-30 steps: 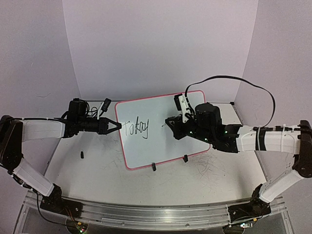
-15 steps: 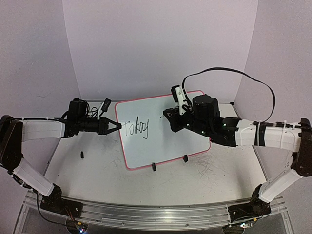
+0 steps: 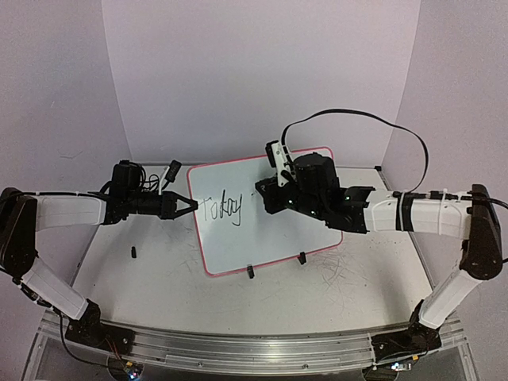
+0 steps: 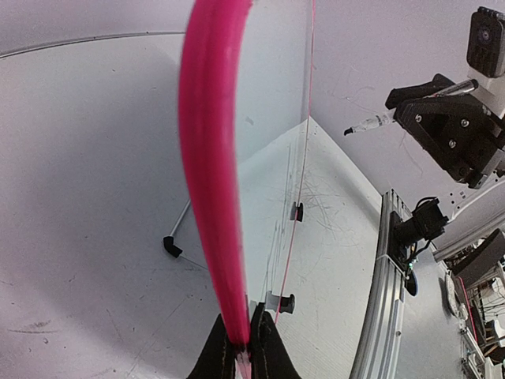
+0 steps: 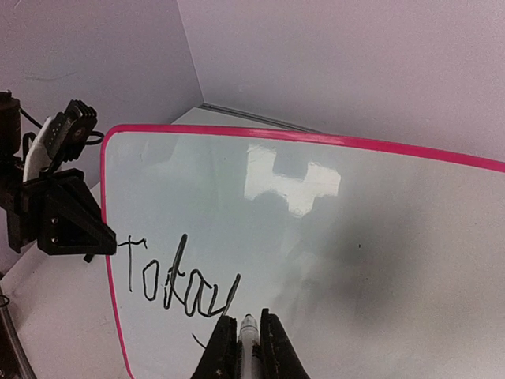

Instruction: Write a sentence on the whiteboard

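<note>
The whiteboard (image 3: pixel 274 230) stands tilted on two black clip feet (image 3: pixel 249 271), its pink rim (image 4: pixel 209 158) running up the left wrist view. My left gripper (image 3: pixel 193 205) is shut on the board's left edge, its fingers (image 4: pixel 267 347) pinching the rim. The sentence (image 3: pixel 221 209) reads "Today" in black (image 5: pixel 177 284). My right gripper (image 3: pixel 259 193) is shut on a white marker (image 5: pixel 249 335), whose tip points at the board just right of the "y". Whether the tip touches the board, I cannot tell. From the left wrist, the marker (image 4: pixel 367 123) shows beside the board face.
A small black piece (image 3: pixel 134 252) lies on the table at the left. Grey scribble marks (image 3: pixel 337 274) cover the tabletop right of the board. A black cable (image 3: pixel 357 117) loops above the right arm. Pale walls close in on three sides, with a metal rail (image 3: pixel 238 349) in front.
My right gripper has carried the marker left and slightly up across the board, toward the end of "Today". The left gripper and the board have stayed put.
</note>
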`<state>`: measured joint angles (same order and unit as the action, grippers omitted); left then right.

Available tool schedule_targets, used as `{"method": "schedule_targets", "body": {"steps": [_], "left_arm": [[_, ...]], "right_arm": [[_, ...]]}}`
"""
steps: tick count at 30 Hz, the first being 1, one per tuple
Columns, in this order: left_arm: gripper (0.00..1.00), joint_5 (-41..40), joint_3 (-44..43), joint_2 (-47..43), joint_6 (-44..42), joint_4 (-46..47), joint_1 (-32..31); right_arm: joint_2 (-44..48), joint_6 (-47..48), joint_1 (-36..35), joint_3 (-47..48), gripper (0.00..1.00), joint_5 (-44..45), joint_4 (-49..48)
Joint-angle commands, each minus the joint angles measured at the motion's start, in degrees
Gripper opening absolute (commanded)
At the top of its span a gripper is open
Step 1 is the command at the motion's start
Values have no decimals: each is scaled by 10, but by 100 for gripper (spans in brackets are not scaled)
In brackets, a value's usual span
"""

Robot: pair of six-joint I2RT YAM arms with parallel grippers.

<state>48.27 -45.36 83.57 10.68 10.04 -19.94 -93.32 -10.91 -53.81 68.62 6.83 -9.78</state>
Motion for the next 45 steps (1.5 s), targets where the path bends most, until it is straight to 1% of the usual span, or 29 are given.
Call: {"method": "schedule_targets", "body": {"steps": [1, 9, 14, 16, 30, 39, 45], "left_arm": [[0, -88, -2, 21, -38, -19, -2], [0, -91, 1, 19, -39, -20, -2], [0, -92, 1, 15, -39, -20, -2], [0, -92, 1, 15, -40, -21, -2], [0, -92, 1, 15, -41, -22, -2], [0, -91, -2, 15, -41, -22, -2], [0, -91, -2, 15, -42, -23, -2]], "right_arm": [[6, -17, -2, 16, 0, 43, -8], [-16, -18, -2, 34, 0, 45, -12], [-43, -14, -2, 58, 0, 1, -15], [-51, -18, -2, 64, 0, -3, -20], [-72, -21, -1, 83, 0, 25, -31], [-89, -26, 4, 92, 0, 14, -31], [-92, -28, 5, 86, 0, 40, -31]]}}
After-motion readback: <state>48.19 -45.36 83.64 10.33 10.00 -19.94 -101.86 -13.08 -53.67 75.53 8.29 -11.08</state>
